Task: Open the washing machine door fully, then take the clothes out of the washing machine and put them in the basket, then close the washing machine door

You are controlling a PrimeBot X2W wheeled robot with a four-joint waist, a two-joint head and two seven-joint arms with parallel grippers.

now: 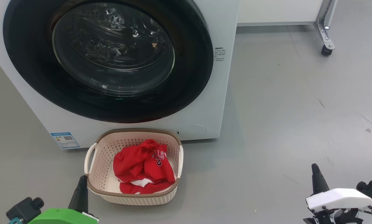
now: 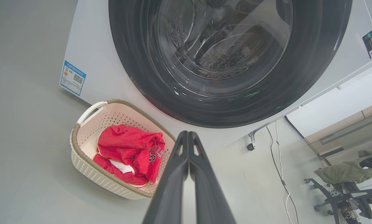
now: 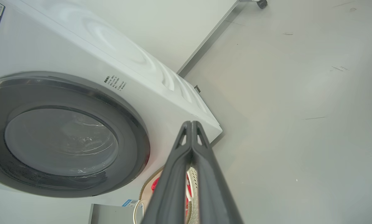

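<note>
The washing machine door [image 1: 111, 53] sat shut against the washing machine [image 1: 218, 93], and the red clothes [image 1: 140, 165] lay heaped in the basket [image 1: 136, 131] on the floor just in front of it, so the job looked finished. That likely explained the low, idle arms: the left gripper [image 1: 83, 179] and right gripper [image 1: 314, 166] had fingers pressed together, holding nothing. The basket stood just beside the left gripper's tip, well apart from the right.
</note>
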